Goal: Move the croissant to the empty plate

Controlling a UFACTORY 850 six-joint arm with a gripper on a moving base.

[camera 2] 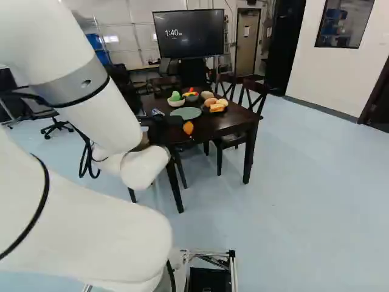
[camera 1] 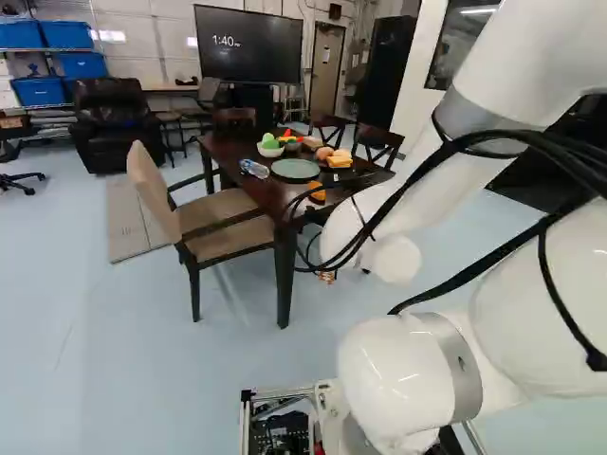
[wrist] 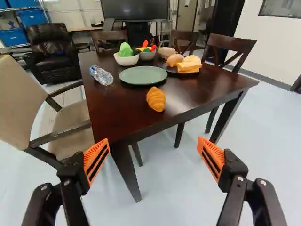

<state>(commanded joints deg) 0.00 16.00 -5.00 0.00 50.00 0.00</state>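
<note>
The black gripper (camera 2: 161,121) shows in the right base view before the table's near side, its fingertips not distinct there. In the wrist view the gripper (wrist: 153,149) stands open, its orange pads wide apart and nothing between them. An orange-brown croissant (wrist: 156,99) lies on the dark table (wrist: 110,113), ahead of the gripper and close to the table's near edge. Just beyond the croissant is the empty green plate (wrist: 143,75), the two apart. The right base view also shows the croissant (camera 2: 188,128) and the plate (camera 2: 186,113).
Beyond the green plate stand a white bowl (wrist: 126,59) with green food, another bowl of colourful items and a dark plate (wrist: 172,69) with bread-like items. A plastic bottle (wrist: 101,75) lies beside the green plate. A beige armchair (camera 1: 213,223) and dark wooden chairs (wrist: 230,49) surround the table.
</note>
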